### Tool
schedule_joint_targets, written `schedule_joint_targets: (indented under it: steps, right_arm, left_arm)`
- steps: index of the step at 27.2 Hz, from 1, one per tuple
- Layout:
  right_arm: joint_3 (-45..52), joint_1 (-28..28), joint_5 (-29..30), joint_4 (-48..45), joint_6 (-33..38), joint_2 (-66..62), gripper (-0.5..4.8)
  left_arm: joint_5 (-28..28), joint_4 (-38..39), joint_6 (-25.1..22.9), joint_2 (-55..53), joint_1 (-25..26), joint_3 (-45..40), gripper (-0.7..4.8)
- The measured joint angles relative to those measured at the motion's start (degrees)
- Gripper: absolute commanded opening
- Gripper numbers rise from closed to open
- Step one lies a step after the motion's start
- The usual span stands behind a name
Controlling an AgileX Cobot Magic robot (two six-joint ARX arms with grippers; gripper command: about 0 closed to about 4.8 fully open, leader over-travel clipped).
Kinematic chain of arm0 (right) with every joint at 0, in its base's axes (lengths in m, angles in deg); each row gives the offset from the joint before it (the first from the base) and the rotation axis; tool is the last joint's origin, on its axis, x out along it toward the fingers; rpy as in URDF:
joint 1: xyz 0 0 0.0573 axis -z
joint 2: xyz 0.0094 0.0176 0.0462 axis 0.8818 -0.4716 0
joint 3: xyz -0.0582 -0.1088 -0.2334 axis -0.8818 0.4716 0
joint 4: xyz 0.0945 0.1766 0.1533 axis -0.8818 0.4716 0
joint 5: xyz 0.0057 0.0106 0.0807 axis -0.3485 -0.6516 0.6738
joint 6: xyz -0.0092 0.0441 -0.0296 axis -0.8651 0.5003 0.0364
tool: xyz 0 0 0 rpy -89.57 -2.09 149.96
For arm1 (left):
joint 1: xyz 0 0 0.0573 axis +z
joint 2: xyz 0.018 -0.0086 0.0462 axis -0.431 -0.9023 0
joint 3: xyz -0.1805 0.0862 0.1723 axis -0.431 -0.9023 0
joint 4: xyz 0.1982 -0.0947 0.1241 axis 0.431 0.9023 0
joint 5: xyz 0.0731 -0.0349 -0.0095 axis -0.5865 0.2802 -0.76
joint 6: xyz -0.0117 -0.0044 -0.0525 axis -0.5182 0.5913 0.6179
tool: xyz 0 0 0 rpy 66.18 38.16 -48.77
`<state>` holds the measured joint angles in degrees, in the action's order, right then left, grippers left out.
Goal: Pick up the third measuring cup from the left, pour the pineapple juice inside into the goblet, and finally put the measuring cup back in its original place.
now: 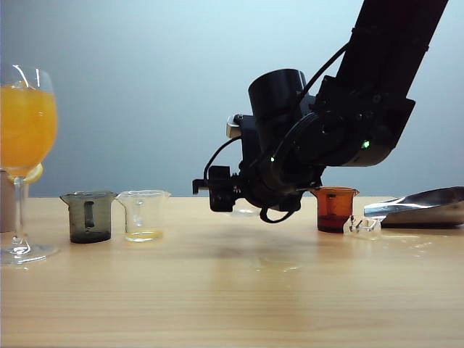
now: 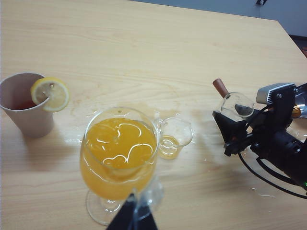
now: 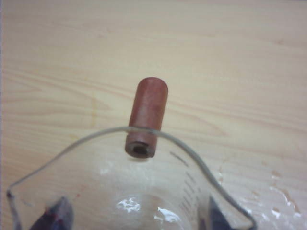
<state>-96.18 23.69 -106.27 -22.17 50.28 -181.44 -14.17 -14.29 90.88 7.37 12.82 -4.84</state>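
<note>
The table (image 1: 232,290) is pale wood with a smooth, slightly shiny finish. The goblet (image 1: 25,130) is clear, glossy glass. The third measuring cup (image 3: 144,191) looks like thin transparent plastic. At right in the exterior view, a scoop (image 1: 420,206) is polished metal. The right gripper (image 1: 221,190) is matt black.

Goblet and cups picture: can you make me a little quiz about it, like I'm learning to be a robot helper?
1. True or false: the goblet, which stands by the left gripper, is empty.
2. Which cup stands right next to the smoky grey cup?
A. an amber cup
B. the clear cup with a little yellow liquid
C. a paper cup
3. Fill in the gap: the right gripper, low over the middle of the table, is shut on a clear ____.

Key: 1 false, it is full of orange drink. 2 B. 3 measuring cup.
</note>
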Motion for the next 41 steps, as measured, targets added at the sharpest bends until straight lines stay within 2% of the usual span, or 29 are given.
schedule_joint_targets:
  steps: [4, 6, 7, 16, 19, 24, 32, 35, 36, 38, 40, 41]
  right_arm:
    - [0.0, 0.1, 0.6, 0.9, 0.4, -1.4, 2.42]
    - [0.0, 0.2, 2.6, 1.2, 0.5, -2.0, 3.61]
    - [0.0, 0.1, 2.8, 1.2, 0.5, -1.9, 3.86]
    - [0.0, 0.2, 5.2, 4.5, 1.5, -1.9, 3.93]
    - [-0.3, 0.2, 5.9, 5.7, 1.8, -1.6, 4.24]
    - [-0.3, -0.1, 6.1, 7.4, 1.9, -0.9, 4.23]
    - [-0.2, -0.6, 8.6, 20.4, 2.2, 6.4, 4.23]
    - [-0.2, -0.9, 10.3, 31.8, 2.2, 12.4, 4.18]
    - [-0.2, -1.0, 10.4, 34.4, 2.2, 13.9, 3.65]
    - [-0.1, -1.1, 11.4, 39.4, 2.3, 17.3, 1.92]
    - [-0.1, -1.1, 11.8, 44.7, 2.3, 21.8, 1.35]
    - [-0.2, -1.2, 11.8, 46.8, 2.3, 24.0, 0.14]
  left_arm:
    - [0.0, 0.0, 0.0, 0.0, 0.0, 0.0, -0.06]
    - [0.0, 0.0, 0.0, 0.0, 0.0, 0.0, -0.06]
    - [0.0, 0.0, 0.0, 0.0, 0.0, 0.0, -0.06]
    - [0.0, -0.2, 0.0, 0.0, 0.0, 0.0, -0.06]
    - [0.0, -0.2, 0.0, -0.3, 0.0, 0.0, -0.06]
    - [0.0, -0.2, 0.0, -0.4, 0.0, 0.0, -0.06]
    - [0.0, -0.2, 0.0, -0.4, 0.0, 0.0, -0.06]
    - [0.0, -0.2, 0.0, -0.4, 0.0, 0.0, -0.06]
    - [0.0, -0.2, 0.0, -0.4, 0.0, 0.0, -0.06]
    - [0.0, -0.2, 0.0, -0.3, 0.0, 0.0, -0.06]
    - [0.0, -0.2, 0.0, -0.3, 0.0, 0.0, -0.06]
    - [0.0, -0.2, 0.0, -0.2, 0.0, 0.0, -0.06]
